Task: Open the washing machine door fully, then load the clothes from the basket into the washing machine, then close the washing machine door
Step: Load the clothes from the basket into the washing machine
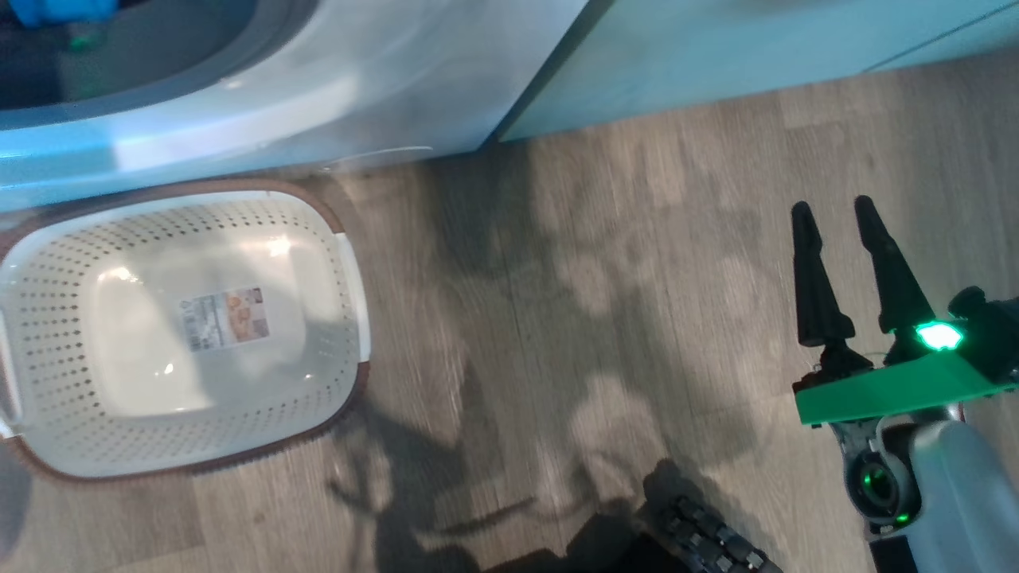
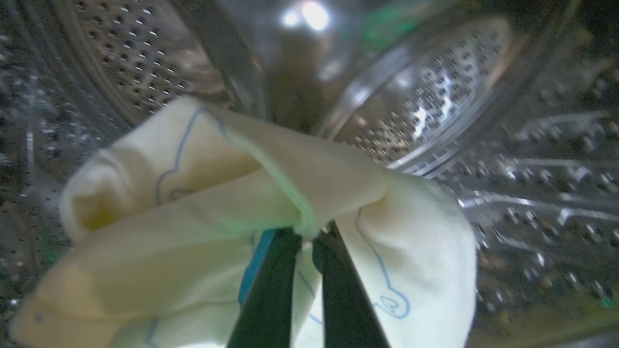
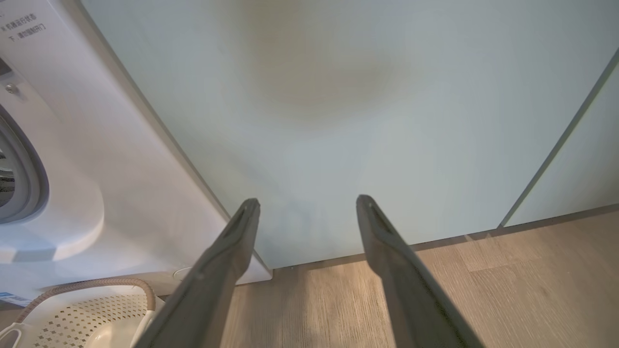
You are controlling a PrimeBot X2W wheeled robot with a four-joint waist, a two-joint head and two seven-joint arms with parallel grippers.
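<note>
Left gripper [image 2: 309, 237] jaws clamp clothes [image 2: 193, 232] inside drum [image 2: 435, 96]. Release deep, toward 12 o'clock (right gripper [image 1: 832, 205] jaws apart, at 3 o'clock).

The right gripper [image 3: 308, 202] held its two dark fingers [image 3: 217, 270] well apart as they rose from 6 o'clock. Behind them a pale green cabinet door [image 3: 362, 96] spanned the centre up to 12 o'clock, and a seam [image 3: 556, 145] at 3 o'clock parted it from a second door [image 3: 590, 159]. The white washing machine [image 3: 96, 159] stood from 9 to 11 o'clock, with the grey ring [image 3: 29, 183] of its opening at the 9 o'clock edge. The perforated basket [image 3: 87, 282] sat at 7 o'clock, just beside the machine's base. Wooden floor [image 3: 483, 290] lay from 4 to 5 o'clock.
</note>
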